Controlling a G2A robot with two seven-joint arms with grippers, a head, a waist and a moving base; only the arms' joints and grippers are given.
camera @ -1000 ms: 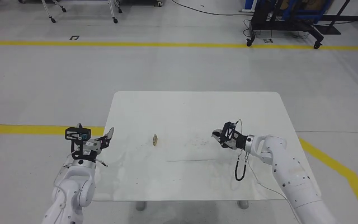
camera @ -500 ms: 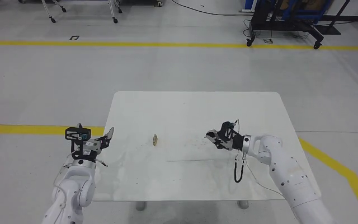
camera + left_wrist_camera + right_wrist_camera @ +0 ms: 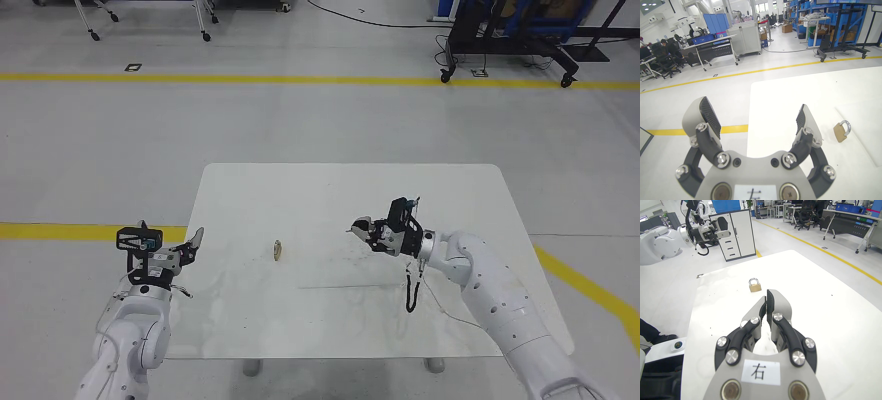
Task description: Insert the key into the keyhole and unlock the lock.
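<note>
White worktop, workshop floor around. Brass padlock: lying left of centre. Right hand: fingers pressed together, whether on the key cannot be told; has advanced leftward toward padlock, likely the approach for insertion. Left hand: fingers apart, at worktop's left edge, unmoved.

The lock has a brass-yellow body and silver shackle. The table is plain white. The left gripper and right gripper wear white shells, black ribbed pads and black links. Yellow stripes cross the pale grey floor
</note>
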